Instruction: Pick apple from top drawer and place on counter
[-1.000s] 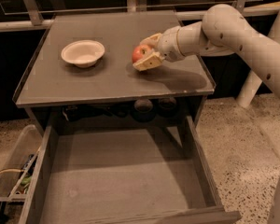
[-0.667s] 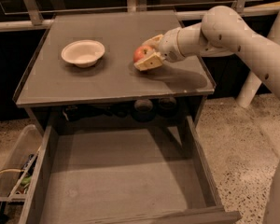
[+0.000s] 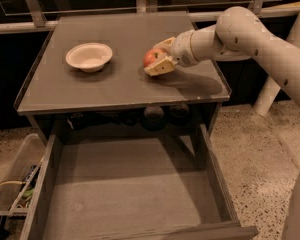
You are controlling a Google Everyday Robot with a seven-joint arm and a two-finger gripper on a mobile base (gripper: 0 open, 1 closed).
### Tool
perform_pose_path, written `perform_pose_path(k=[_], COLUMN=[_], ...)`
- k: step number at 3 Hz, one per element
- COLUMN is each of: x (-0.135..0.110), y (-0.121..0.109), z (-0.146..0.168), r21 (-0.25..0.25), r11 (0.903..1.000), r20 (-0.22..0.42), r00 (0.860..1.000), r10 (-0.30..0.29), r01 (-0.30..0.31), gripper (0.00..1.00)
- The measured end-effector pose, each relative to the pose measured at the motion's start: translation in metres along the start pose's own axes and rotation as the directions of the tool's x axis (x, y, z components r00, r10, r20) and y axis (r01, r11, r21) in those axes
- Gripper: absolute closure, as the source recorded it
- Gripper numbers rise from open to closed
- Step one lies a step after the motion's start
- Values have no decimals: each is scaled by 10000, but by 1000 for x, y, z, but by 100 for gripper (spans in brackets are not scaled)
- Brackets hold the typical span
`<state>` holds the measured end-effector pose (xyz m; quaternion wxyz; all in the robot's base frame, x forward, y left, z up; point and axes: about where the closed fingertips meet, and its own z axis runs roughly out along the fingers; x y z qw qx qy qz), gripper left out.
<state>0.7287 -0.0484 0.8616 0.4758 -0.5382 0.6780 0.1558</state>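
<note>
The red apple (image 3: 151,57) with yellowish patches is on or just above the counter (image 3: 115,84), right of its middle. My gripper (image 3: 157,57) comes in from the right and its cream fingers (image 3: 160,67) sit on either side of the apple, opening around it. The top drawer (image 3: 130,194) is pulled fully open below the counter and its flat bottom is bare.
A shallow cream-white bowl (image 3: 89,57) sits on the counter's left part. A clear plastic bin of clutter (image 3: 12,189) stands on the floor left of the drawer. A metal rail (image 3: 90,24) runs behind the counter. My arm (image 3: 250,34) spans the right side.
</note>
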Motion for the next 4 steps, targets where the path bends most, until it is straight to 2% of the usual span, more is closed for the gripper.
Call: perform_pose_path(k=[2, 3, 4], x=[0, 0, 0], y=[0, 0, 0], z=[0, 0, 0], r21=[-1, -3, -3], r11=[10000, 10000, 10000], r20=[0, 0, 1], r00=[10000, 10000, 10000], r10=[0, 0, 0], r01=[0, 0, 0], gripper=[13, 0, 0])
